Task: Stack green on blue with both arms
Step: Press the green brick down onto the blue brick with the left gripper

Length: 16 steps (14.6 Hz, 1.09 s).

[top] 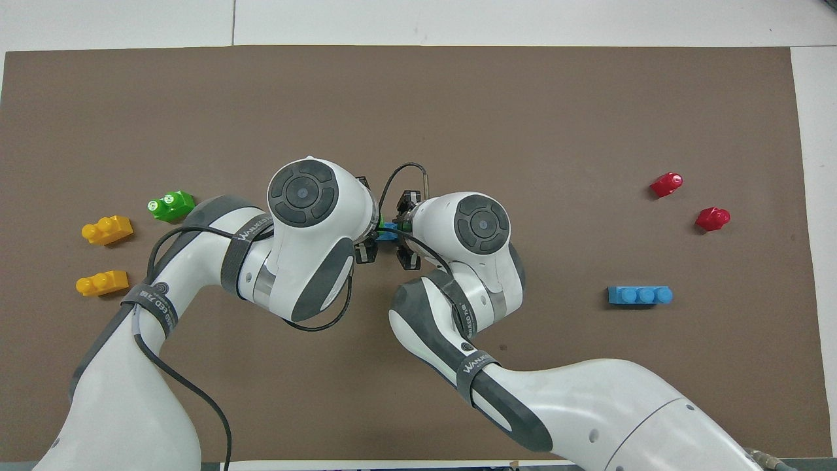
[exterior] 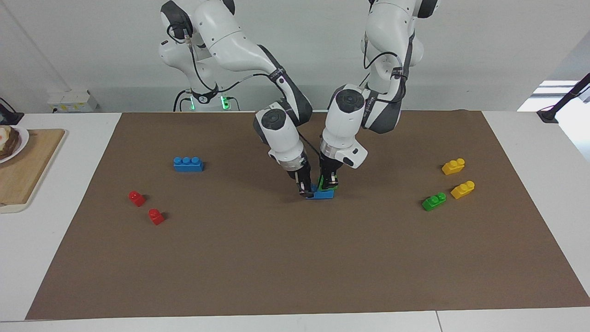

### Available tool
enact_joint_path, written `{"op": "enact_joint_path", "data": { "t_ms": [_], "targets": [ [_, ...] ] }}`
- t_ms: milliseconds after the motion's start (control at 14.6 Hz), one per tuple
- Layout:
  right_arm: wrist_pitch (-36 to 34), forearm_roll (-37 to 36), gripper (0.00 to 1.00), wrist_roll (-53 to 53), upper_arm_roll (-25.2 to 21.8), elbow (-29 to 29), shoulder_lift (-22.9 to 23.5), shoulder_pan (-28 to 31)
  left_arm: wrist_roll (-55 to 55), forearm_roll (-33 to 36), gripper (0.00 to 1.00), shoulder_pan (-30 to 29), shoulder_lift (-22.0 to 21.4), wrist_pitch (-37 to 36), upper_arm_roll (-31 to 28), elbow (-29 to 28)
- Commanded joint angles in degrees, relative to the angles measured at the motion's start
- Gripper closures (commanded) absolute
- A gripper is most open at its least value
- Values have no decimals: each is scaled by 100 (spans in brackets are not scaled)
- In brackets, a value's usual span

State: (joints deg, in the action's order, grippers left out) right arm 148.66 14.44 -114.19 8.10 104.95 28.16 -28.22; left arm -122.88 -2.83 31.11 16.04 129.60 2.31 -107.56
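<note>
Green bricks (exterior: 433,202): I count two, plus two blue (exterior: 188,164), yellow (exterior: 453,166), red (exterior: 137,198). My left gripper (exterior: 328,185) pinches one green; right gripper (exterior: 305,189) pinches blue. Arm bands' writing is unreadable.

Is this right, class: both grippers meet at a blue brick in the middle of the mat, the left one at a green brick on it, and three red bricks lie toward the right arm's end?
One detail is wrong: the facing view shows two red bricks, not three. The right gripper and left gripper do meet at the blue brick, with the green brick on it.
</note>
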Motion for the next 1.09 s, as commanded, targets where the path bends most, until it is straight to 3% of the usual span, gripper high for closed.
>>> {"op": "enact_joint_path", "data": {
  "t_ms": [0,1025],
  "targets": [
    [190,-99,100,-68,-2,201,-12,62,149,116,100,26,110,3,-11,78],
    [190,-99,100,-50,-2,210,-12,80,1047,19,100,18,74,477,6,-555]
  ]
}}
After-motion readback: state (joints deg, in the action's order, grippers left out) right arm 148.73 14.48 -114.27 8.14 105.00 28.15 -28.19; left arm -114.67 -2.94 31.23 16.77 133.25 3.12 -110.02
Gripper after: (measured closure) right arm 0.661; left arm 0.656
